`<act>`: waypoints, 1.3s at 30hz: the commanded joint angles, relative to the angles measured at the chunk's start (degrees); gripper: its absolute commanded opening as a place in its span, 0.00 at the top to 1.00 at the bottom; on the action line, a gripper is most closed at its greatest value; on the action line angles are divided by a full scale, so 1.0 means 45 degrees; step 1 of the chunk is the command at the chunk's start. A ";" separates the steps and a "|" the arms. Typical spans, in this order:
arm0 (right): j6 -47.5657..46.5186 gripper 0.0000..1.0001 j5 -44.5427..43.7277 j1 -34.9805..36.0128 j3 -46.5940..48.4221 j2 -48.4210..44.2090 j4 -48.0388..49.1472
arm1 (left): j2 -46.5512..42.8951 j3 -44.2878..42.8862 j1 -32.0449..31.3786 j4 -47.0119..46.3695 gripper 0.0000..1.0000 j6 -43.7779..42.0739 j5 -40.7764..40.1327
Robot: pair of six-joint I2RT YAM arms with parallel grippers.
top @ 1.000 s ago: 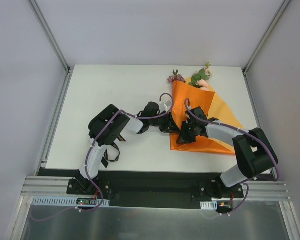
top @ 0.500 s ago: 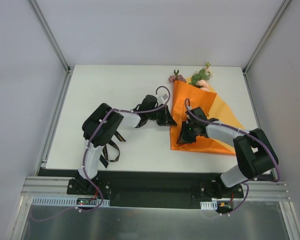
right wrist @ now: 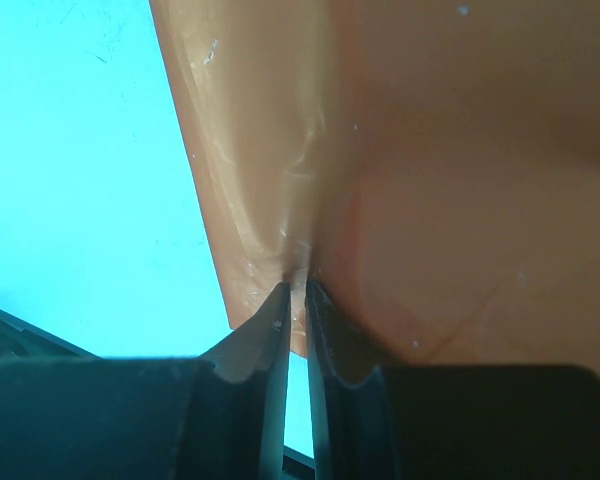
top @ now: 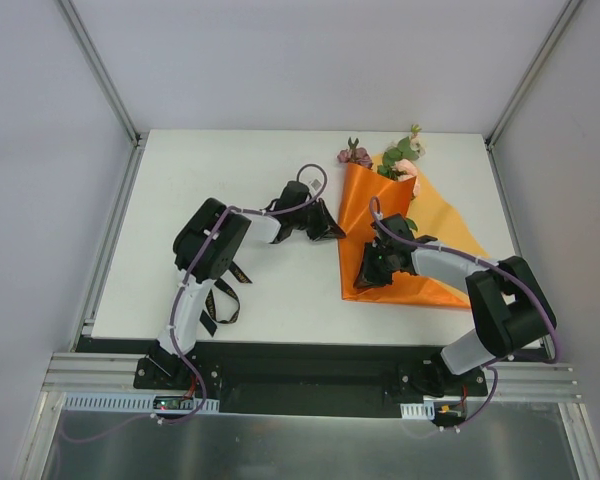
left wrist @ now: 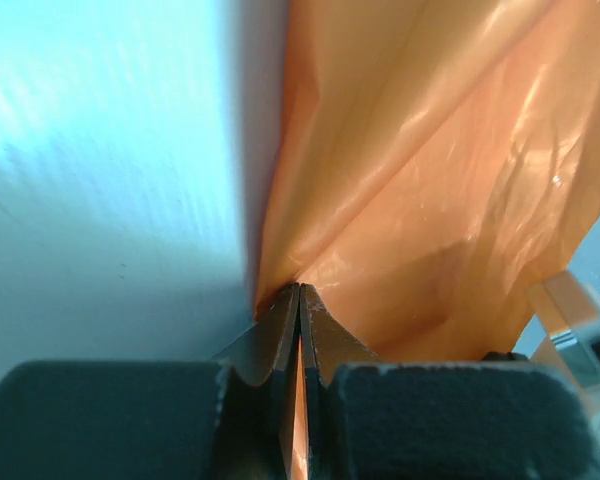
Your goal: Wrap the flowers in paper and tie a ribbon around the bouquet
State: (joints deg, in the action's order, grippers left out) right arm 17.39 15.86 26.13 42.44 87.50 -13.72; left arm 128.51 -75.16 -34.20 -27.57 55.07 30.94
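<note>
the left claw [top: 332, 232] has drawn back from the lower part of the paper's left edge to a spot higher up along that edge, farther from the arm bases, and its fingers have come together on the way. the right claw [top: 365, 278] sits where it was.

the white worktop [top: 200, 190] carries everything. the orange paper [top: 435, 225] lies on its right half, folded into a rough cone with the wide end toward the far edge and a flap spreading out to the right. in the left wrist view the left claw [left wrist: 299, 290] is pressed together with a thin strip of the paper [left wrist: 430, 180] caught between its fingers. in the right wrist view the right claw [right wrist: 295, 285] pinches a crease of the paper [right wrist: 460, 150] near its narrow, near-left corner.

the flowers [top: 400, 158] poke out of the cone's wide end, pink and mauve heads with green leaves. the black ribbon [top: 223, 300] lies loose on the worktop beside the left arm, well apart from the paper.
</note>
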 commanded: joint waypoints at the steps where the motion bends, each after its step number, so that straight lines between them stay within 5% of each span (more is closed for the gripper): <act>1: 0.0003 0.86 -0.0321 0.0033 0.0296 0.0242 -0.0526 | 0.0660 -0.0544 0.0411 0.0365 1.00 0.0633 -0.0625; 14: 0.0023 0.86 -0.0087 0.0014 0.0667 0.0262 -0.0858 | 0.2418 -0.3239 0.1075 0.1439 1.00 0.2097 -0.1484; 39: 0.0257 0.86 0.0129 0.0053 0.1077 0.0203 -0.1366 | 0.6987 -1.1264 0.2403 0.4193 1.00 0.3818 -0.2461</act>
State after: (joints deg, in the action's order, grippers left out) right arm 17.82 15.97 26.13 45.01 89.21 -16.58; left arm 155.39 -121.10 -24.67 -15.18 72.58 24.56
